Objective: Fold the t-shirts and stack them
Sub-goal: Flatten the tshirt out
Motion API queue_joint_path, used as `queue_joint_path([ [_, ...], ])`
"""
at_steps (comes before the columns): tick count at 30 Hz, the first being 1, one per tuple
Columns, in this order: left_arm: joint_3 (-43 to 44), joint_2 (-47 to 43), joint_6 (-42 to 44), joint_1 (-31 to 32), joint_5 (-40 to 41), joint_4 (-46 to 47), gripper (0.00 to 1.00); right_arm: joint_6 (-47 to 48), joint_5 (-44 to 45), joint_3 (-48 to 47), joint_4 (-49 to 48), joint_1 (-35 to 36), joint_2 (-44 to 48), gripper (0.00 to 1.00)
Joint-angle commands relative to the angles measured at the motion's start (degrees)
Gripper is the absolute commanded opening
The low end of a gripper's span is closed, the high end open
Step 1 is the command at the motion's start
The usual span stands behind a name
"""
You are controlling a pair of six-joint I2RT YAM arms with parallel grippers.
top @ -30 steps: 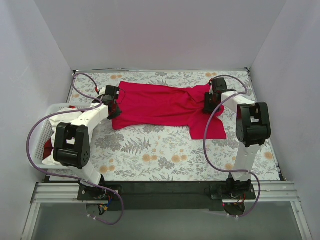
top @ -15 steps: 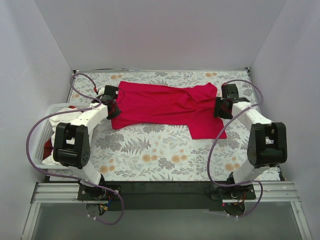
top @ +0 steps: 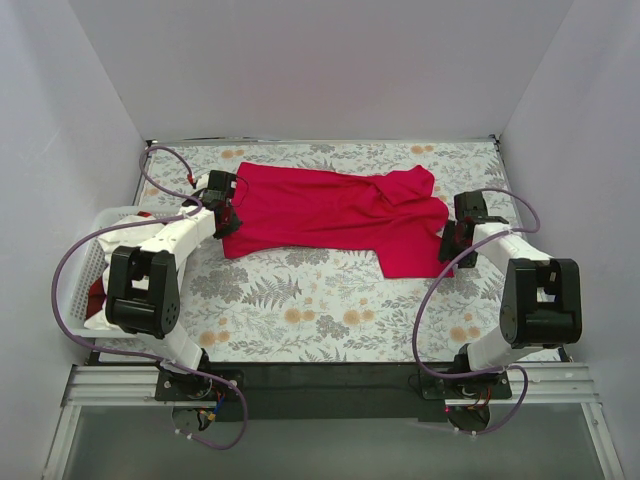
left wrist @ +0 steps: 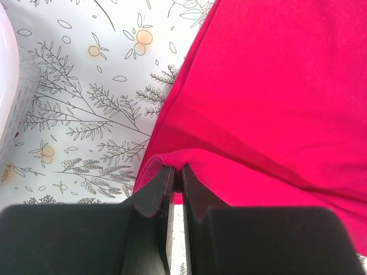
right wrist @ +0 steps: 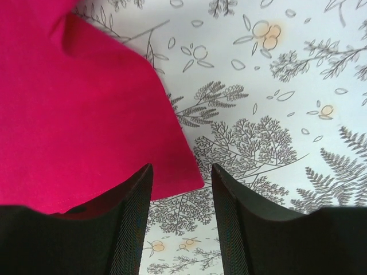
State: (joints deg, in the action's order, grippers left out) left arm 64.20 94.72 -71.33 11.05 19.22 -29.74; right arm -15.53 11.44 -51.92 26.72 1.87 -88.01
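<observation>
Left of the red t-shirt (top: pixel 330 215) stands a white basket (top: pixel 115 211).

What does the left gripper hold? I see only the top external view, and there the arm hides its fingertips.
Observer: In the left wrist view the left gripper is shut on a small pinched fold at the edge of the red t-shirt.
Operator: And is the right one gripping the cloth too?
Observer: No. In the right wrist view the right gripper is open. A corner of the shirt shows between its fingers, lying flat on the floral cloth, not gripped.
</observation>
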Motion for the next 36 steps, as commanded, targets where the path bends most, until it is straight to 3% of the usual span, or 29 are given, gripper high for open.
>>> queue_joint_path([
  [1, 0.0, -3.8, 0.1, -0.4, 0.6, 0.5, 0.0, -2.7, -0.9, 1.7, -1.5, -0.1, 0.2, 0.52],
  [20, -0.2, -3.8, 0.2, -0.7, -0.2, 0.5, 0.0, -4.2, -0.4, 9.7, -6.0, -0.1, -1.8, 0.4],
  [30, -0.5, -2.7, 0.2, -0.9, -0.3, 1.1, 0.0, -2.9, -0.5, 7.6, -7.7, -0.1, -4.2, 0.03],
  [36, 5.3, 2.3, -2.3, -3.7, -4.5, -0.5, 0.0, -1.3, -0.6, -3.4, -6.7, -0.1, -7.1, 0.01],
])
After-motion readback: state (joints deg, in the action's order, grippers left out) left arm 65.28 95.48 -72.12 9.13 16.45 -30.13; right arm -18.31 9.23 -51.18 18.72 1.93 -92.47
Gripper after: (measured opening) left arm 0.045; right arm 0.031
